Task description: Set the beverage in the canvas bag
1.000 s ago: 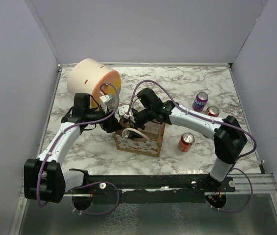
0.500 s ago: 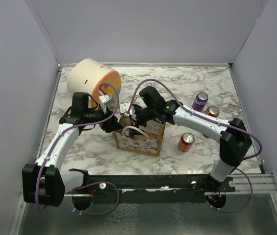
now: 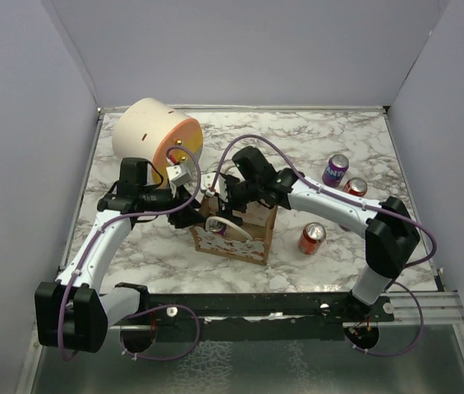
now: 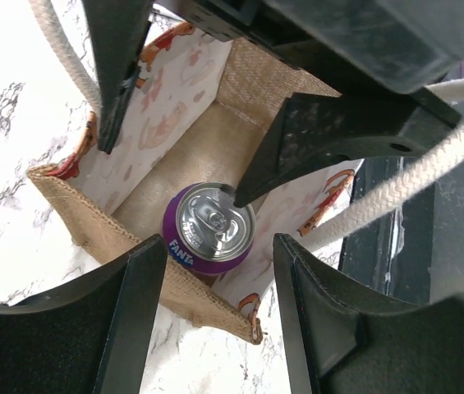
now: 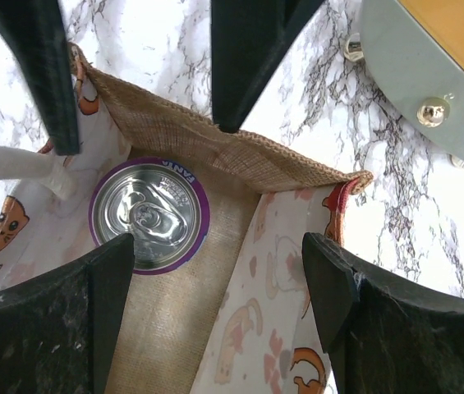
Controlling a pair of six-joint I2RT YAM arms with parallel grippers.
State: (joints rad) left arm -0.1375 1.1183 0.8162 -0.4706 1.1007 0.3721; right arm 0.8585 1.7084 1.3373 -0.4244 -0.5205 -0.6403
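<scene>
Top view, hidden: the jaws of the left gripper (image 3: 195, 217) and the right gripper (image 3: 219, 197) crowd the mouth of the canvas bag (image 3: 236, 238) and cover most of its inside. How the jaws stand is unreadable here.
Top view, bag: middle of the tabletop (image 3: 297, 139), nearer the near edge.
Top view, other stock: purple can (image 3: 335, 170), red can (image 3: 356, 186) and orange-red can (image 3: 311, 238) toward the right edge, "FANTA" partly legible on the purple one. Cream-and-orange cylinder (image 3: 158, 135) at the far left corner.
Left wrist view, gripper: left jaws apart over the bag mouth, nothing clamped.
Left wrist view, beverage can (image 4: 213, 226): upright on the bag floor, in a corner. Purple, "FANTA" legible below the rim.
Left wrist view, unclear: a right-gripper finger (image 4: 297, 152) points at the can's rim; contact cannot be told. Rope handle (image 4: 412, 185) cut off at the frame edge.
Right wrist view, gripper: right jaws apart above the bag, clamped on nothing.
Right wrist view, can: seen from straight above beside one bag wall, "FANTA" upside down on the purple rim.
Right wrist view, cut off: only the cylinder's studded end shows.
</scene>
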